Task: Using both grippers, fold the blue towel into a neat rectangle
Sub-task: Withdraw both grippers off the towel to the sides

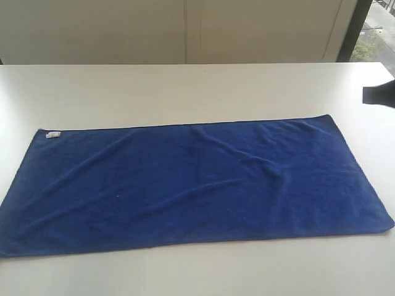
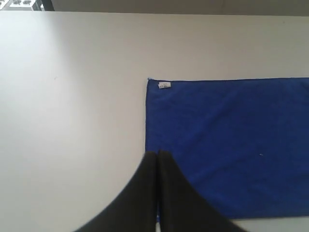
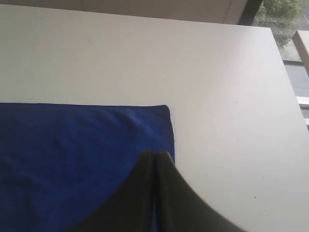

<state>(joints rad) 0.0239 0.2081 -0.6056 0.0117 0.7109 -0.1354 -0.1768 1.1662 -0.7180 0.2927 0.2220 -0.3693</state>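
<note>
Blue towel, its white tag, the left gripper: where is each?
blue towel (image 1: pixel 197 185): exterior view, middle of the cloth.
white tag (image 2: pixel 164 85): left wrist view, centre of the tag.
left gripper (image 2: pixel 158 154): left wrist view, between its shut fingertips.

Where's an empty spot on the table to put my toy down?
The biggest bare strip of table runs beyond the blue towel, up to the far edge. A thinner strip lies along its near edge. The towel crowds the middle, nearly side to side.
</note>
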